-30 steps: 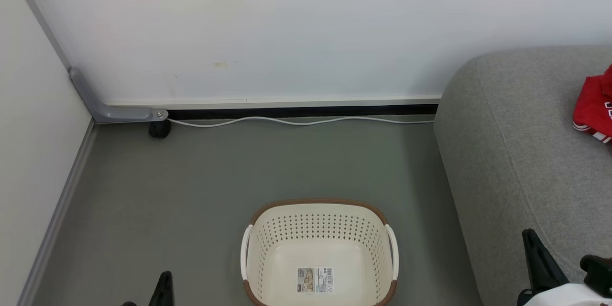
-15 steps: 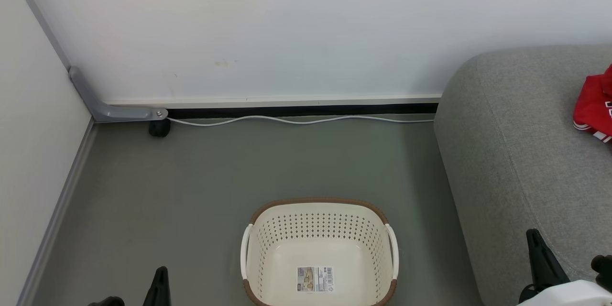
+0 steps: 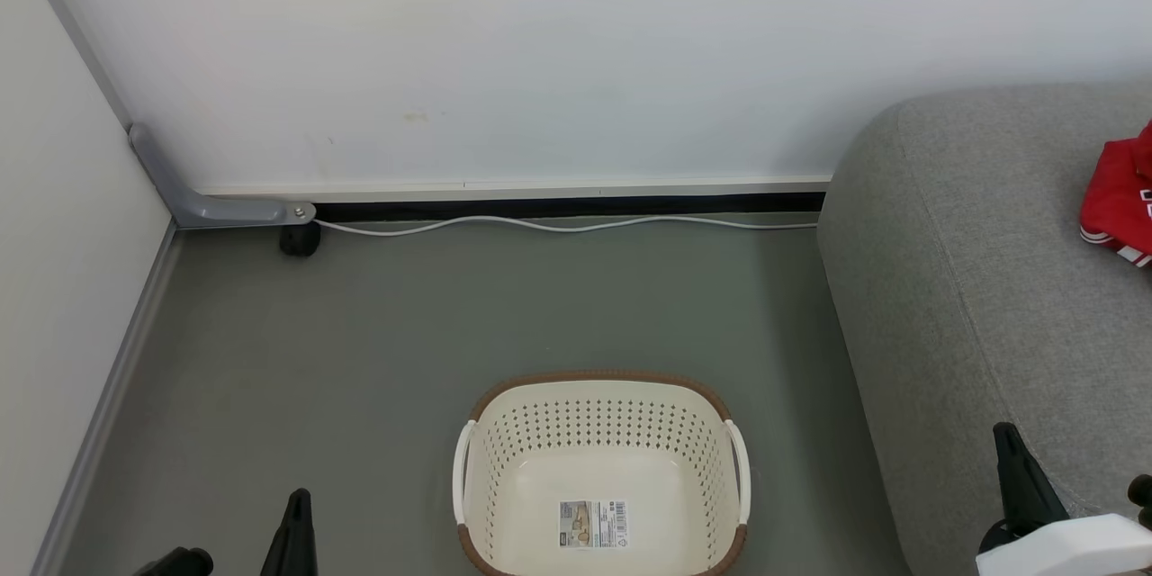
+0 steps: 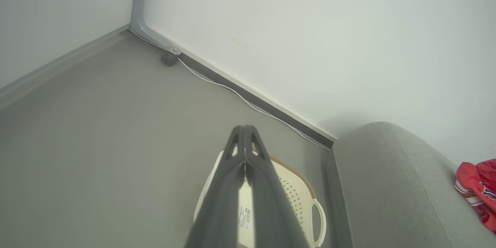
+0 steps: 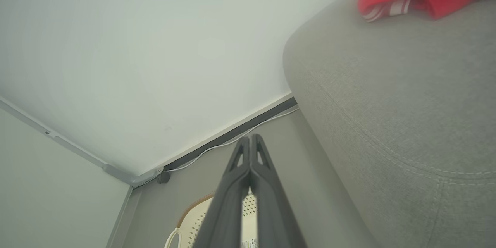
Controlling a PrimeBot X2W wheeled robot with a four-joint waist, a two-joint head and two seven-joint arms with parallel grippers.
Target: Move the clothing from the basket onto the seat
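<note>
**Operator:** Where is the clothing?

**Robot:** The clothing (image 3: 1119, 202) lies on top of the seat (image 3: 972, 306), at the right edge of my head view, well apart from the basket (image 3: 598, 427). The basket stands mouth up on the floor (image 3: 360, 360) with nothing in it but the label sticker (image 3: 593, 526) on its base. I judge the move done.

**Operator:** And your pincers?

**Robot:** Both are narrow and hold nothing. My left gripper (image 4: 245, 128) has its tips pressed together and hangs near the basket, to its left. My right gripper (image 5: 250, 137) is closed the same way, near the seat's rounded end.

**Operator:** What could go wrong from here?

**Robot:** Mostly my own arms. A careless swing of the left one could knock the light basket and send it skidding. The right one could drag along the upholstery. The heap is also cut off by the frame, so part of it may hang over an edge I can't see, and loose fabric slides. If I roll forward, the cable (image 3: 558, 228) along the wall could catch a wheel.

**Operator:** Which way does the clothing point?

**Robot:** It is bunched, so I find no true long axis. A white-striped hem runs along the edge turned toward me. The rest passes out of frame to my right, so I cannot tell how it lies.
</note>
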